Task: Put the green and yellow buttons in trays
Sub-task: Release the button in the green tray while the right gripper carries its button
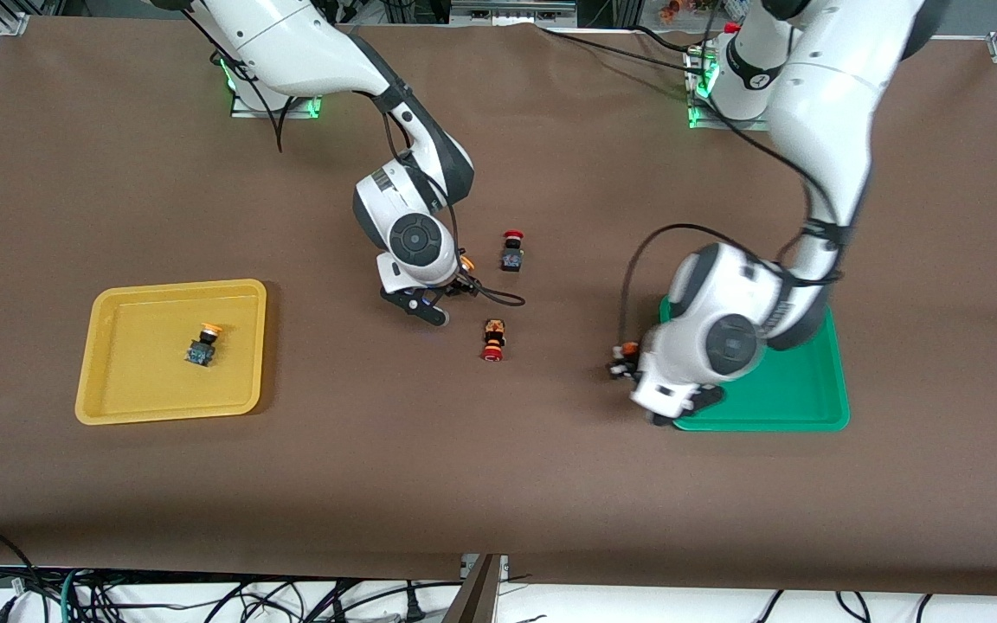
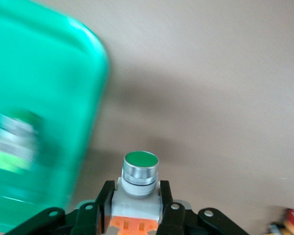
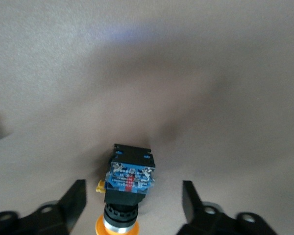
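Left gripper (image 2: 137, 208), frame centre-right beside the green tray (image 1: 810, 407), fingers clamped on a green button (image 2: 140, 172) for transfer; right gripper (image 3: 133, 196), mid-frame, fingers open astride a yellow button (image 3: 129, 188) on the table (image 1: 498, 484), ready to grasp.

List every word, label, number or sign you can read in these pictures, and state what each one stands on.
None can be read.
Blue label on the yellow button between the right gripper's open jaws: print too small.
Green button shut in the left gripper: plain cap, no print.
Yellow tray, green tray: no print.
Round mark on the left arm's base: too small.
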You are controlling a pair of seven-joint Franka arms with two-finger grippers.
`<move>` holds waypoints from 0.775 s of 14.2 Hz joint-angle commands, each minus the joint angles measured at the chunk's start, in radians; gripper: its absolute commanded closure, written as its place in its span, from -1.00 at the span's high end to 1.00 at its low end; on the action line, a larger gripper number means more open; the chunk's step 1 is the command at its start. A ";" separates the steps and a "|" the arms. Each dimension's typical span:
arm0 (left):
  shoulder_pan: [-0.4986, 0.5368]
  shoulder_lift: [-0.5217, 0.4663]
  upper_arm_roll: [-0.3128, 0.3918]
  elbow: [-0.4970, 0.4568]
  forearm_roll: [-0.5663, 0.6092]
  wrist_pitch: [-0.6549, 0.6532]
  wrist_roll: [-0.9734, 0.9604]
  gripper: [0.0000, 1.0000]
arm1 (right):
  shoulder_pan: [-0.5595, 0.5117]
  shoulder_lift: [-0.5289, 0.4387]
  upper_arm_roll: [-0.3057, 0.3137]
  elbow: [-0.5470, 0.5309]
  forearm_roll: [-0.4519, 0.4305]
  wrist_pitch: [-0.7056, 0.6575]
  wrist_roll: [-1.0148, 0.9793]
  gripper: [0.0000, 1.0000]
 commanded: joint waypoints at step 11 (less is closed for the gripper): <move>0.222 -0.275 -0.007 -0.048 0.087 -0.271 0.502 1.00 | -0.246 -0.120 -0.345 0.119 -0.002 -0.412 -1.045 -1.00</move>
